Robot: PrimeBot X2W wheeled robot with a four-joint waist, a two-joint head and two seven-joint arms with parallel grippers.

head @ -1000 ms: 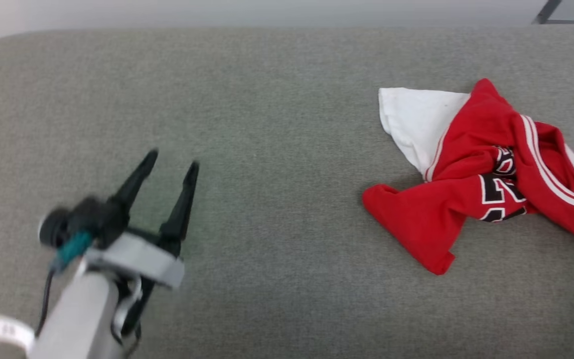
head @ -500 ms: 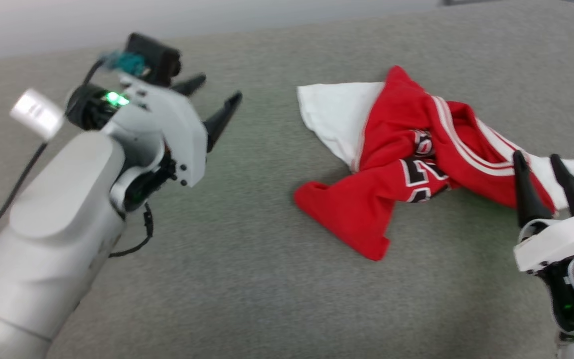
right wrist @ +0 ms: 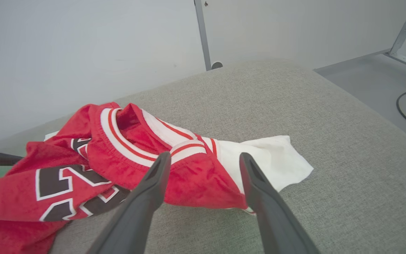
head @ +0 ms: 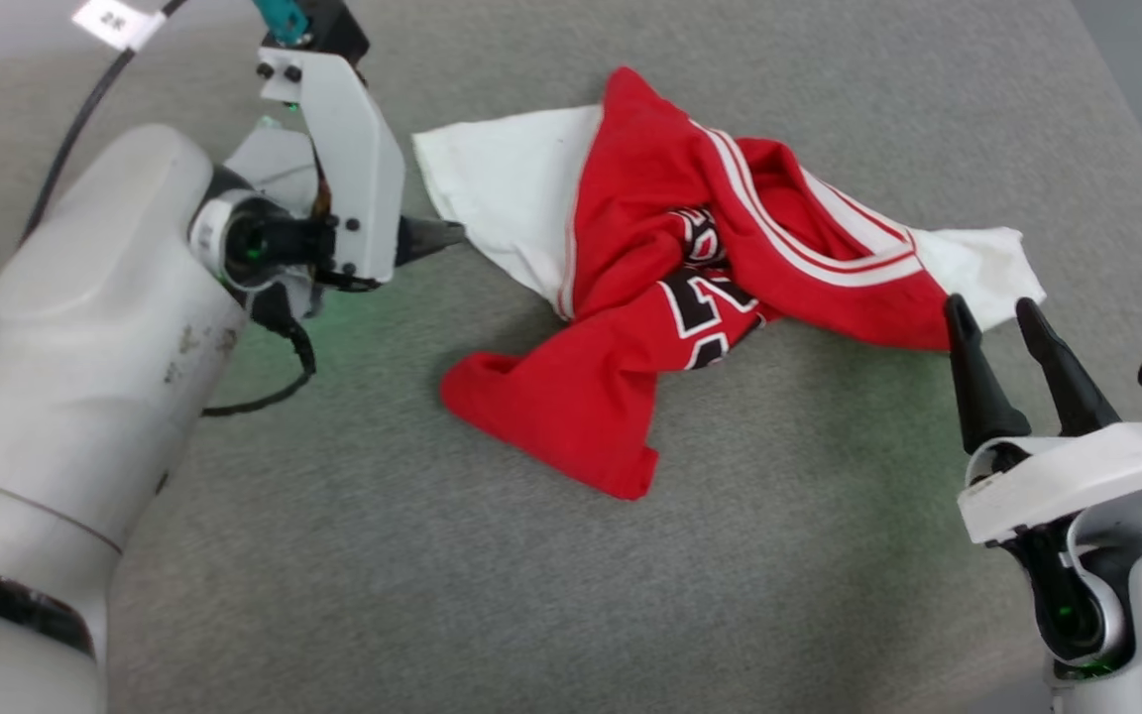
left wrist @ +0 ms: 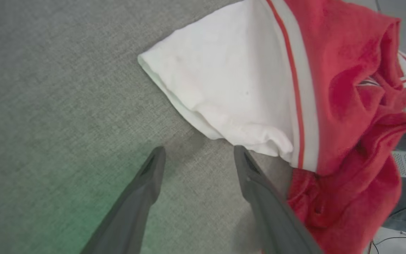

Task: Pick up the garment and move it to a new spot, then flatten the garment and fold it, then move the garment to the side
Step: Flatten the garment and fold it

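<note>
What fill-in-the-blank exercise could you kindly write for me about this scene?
1. The garment has a ____ body.
2. The left gripper, fingers apart, points at its ____ sleeve.
3. The right gripper holds ____; its jaws stand open.
4. The digits on the chest are ____, outlined in white.

Missing words: red; white; nothing; black.

Red-and-white garment [head: 650,327] — crumpled, number showing — on grey surface.

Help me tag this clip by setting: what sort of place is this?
Probably a lab or test room, not a home: bare pale wall, wheeled metal frame and loose cable on a plain grey floor, beside the padded grey surface.
</note>
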